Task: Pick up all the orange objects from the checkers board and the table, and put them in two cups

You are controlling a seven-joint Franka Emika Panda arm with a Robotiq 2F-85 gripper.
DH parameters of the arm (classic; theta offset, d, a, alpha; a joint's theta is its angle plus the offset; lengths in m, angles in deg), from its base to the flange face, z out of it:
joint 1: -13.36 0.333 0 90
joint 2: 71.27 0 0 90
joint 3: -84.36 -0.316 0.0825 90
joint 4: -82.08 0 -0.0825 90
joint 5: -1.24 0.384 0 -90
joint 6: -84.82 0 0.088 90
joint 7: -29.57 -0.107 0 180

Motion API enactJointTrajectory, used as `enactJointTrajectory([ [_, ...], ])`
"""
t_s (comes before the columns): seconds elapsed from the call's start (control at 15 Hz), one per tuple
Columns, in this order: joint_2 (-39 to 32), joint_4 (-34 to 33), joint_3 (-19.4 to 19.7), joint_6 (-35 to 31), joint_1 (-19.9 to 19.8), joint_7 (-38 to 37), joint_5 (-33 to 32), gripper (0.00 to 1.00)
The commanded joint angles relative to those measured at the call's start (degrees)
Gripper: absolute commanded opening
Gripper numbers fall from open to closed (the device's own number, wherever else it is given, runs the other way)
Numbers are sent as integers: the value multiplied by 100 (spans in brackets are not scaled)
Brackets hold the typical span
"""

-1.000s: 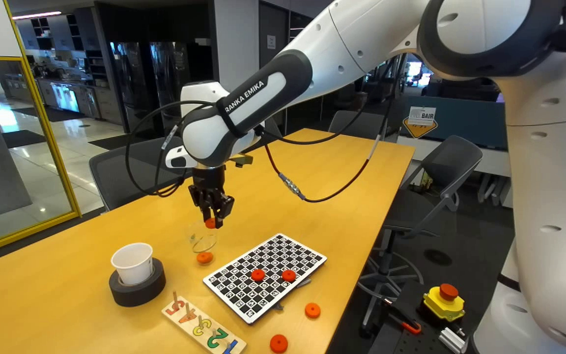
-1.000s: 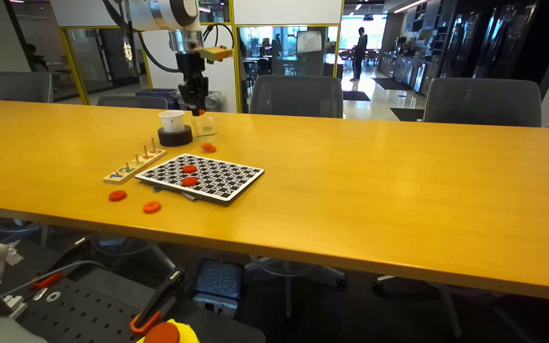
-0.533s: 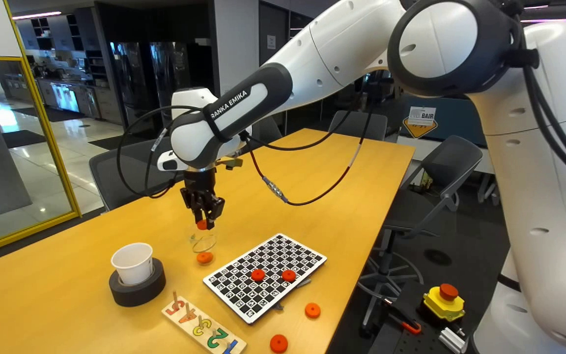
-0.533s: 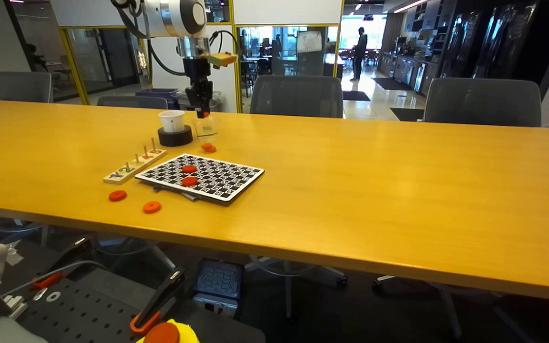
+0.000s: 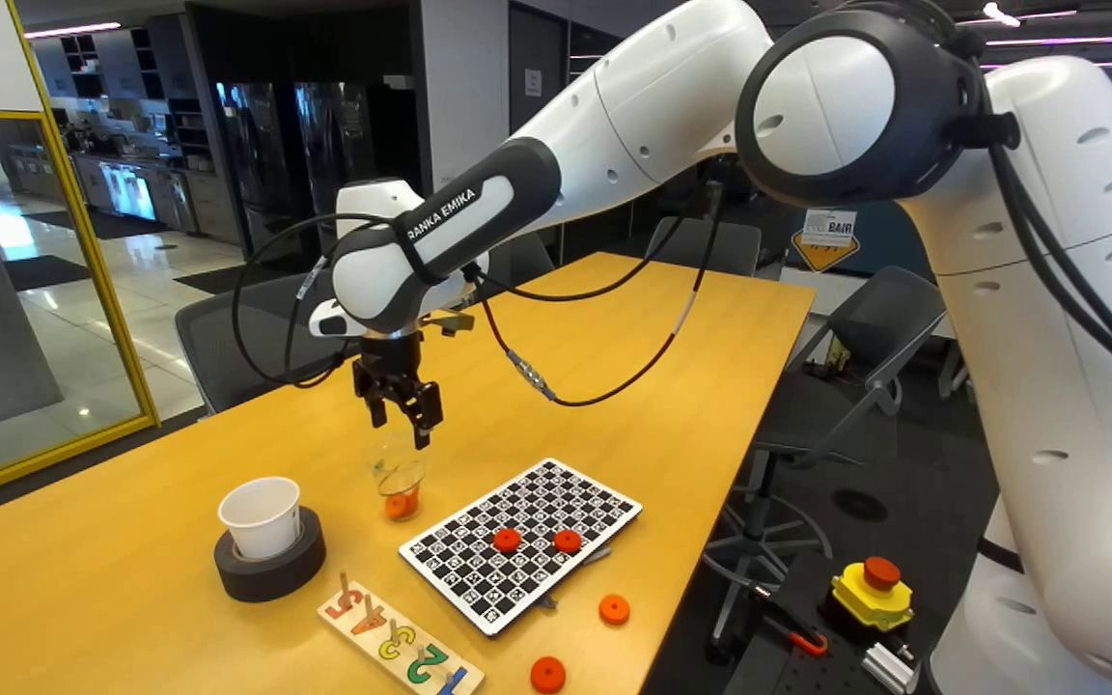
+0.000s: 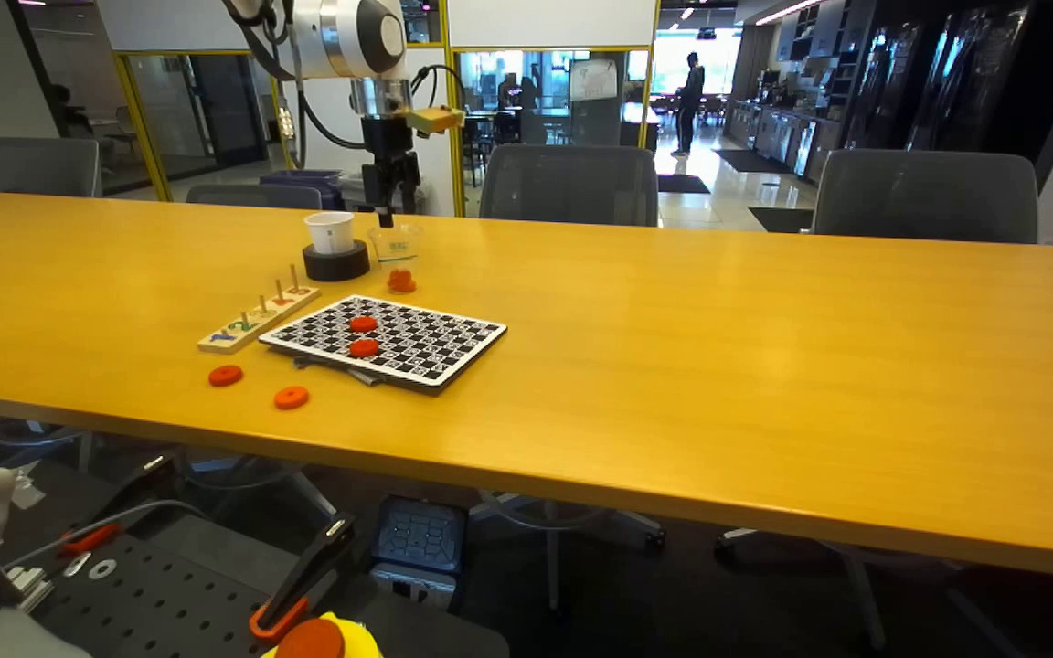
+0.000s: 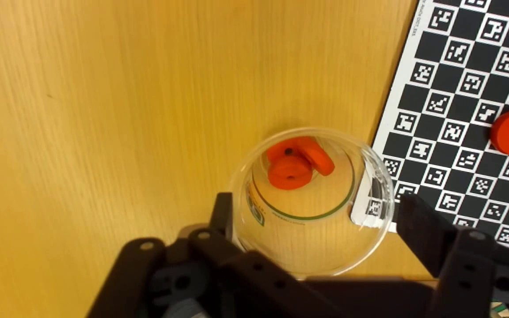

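My gripper [image 7: 318, 216] is open above the clear cup [image 7: 312, 245], its fingers apart on either side of the rim in the wrist view, nothing held. Inside that cup, orange objects [image 7: 290, 174] lie in a small heap at the bottom. On the checkers board [image 5: 546, 492], beside the clear cup, rest two orange pieces, one [image 5: 507, 541] near the other [image 5: 568, 542]. Two more, a nearer piece [image 5: 548, 675] and a farther piece [image 5: 614, 609], lie on the table [image 5: 102, 579] by its edge. The white cup [image 5: 260, 521] stands upright in a dark ring; its bottom is hidden.
A peg strip with coloured numbers [image 5: 402, 637] lies between the white cup's dark ring [image 5: 266, 584] and the board. Something grey [image 5: 597, 556] pokes out under the board's edge. Off the table stands a yellow box with a red button [image 5: 872, 594].
The fingers have opened and the orange piece they held has dropped into the clear cup onto those inside. The arm has shifted slightly toward the cup.
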Motion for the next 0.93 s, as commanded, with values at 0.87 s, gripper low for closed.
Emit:
enactJointTrajectory([
  [0.87, 1871, 2791, 263, -1033, 291, -4746, -400, 100],
])
